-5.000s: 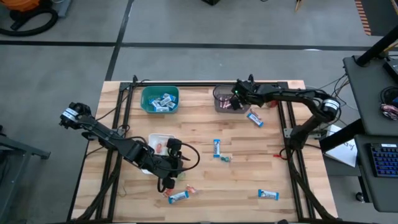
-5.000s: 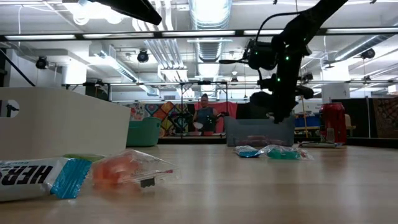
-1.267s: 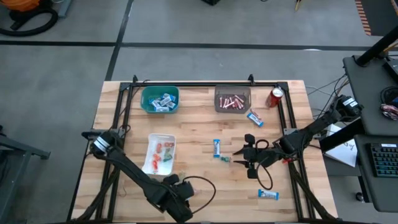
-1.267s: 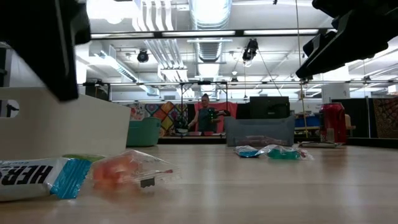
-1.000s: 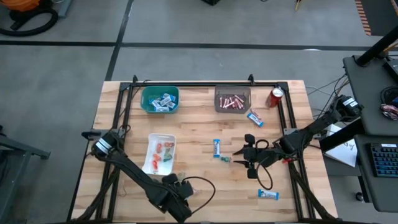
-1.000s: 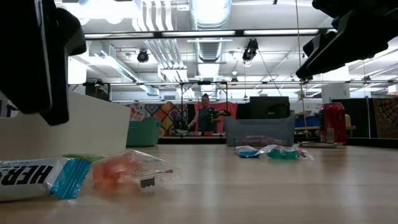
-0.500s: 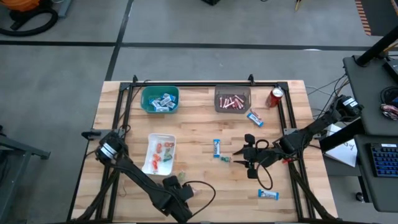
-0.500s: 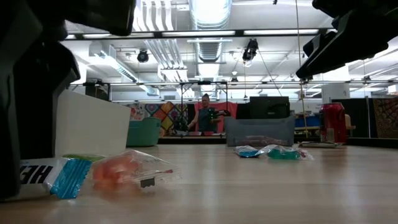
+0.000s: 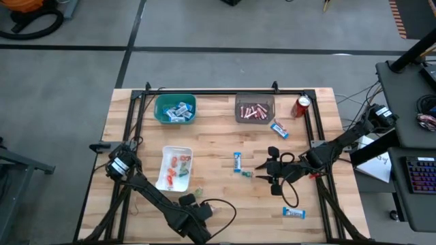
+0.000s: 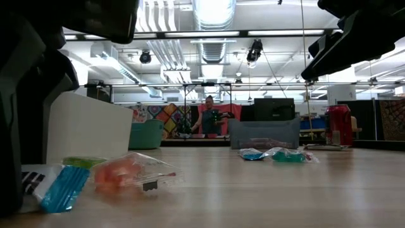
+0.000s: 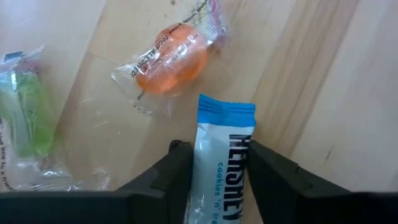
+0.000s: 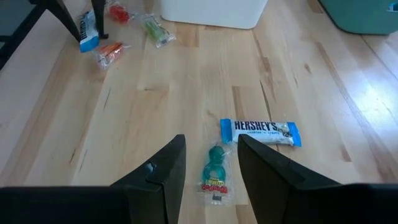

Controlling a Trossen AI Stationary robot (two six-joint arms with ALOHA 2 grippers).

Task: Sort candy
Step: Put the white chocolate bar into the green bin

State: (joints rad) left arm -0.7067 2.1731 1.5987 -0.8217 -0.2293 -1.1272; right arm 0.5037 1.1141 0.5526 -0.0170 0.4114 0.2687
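Sorting looks partly done, judging by how things lie: the teal bin (image 9: pixel 175 109) at the far left holds blue-and-white bars, the grey bin (image 9: pixel 255 110) at the far middle holds pink sticks, and the white tray (image 9: pixel 174 167) at mid-left holds small red and orange pieces. Loose candy is left on the surface (image 9: pixel 218 143): a bar (image 9: pixel 278 129) near the grey bin, a bar (image 9: pixel 237 161) in the middle with a green piece (image 9: pixel 246 173) just beside it, a bar (image 9: pixel 293 213) at the near right, and a cluster at the near left. There, the left pincer (image 11: pixel 213 163) is low over the surface with its fingers spread to either side of a blue-and-white bar (image 11: pixel 221 155); it straddles the bar but I cannot tell that it presses on it. An orange piece (image 11: pixel 173 59) lies just beyond the bar's end and a green piece (image 11: pixel 26 115) lies farther aside. The right pincer (image 12: pixel 210 152) hangs open above the middle of the surface, with its green piece (image 12: pixel 215 168) between the fingers' line and the middle bar (image 12: pixel 261 132) just beyond.
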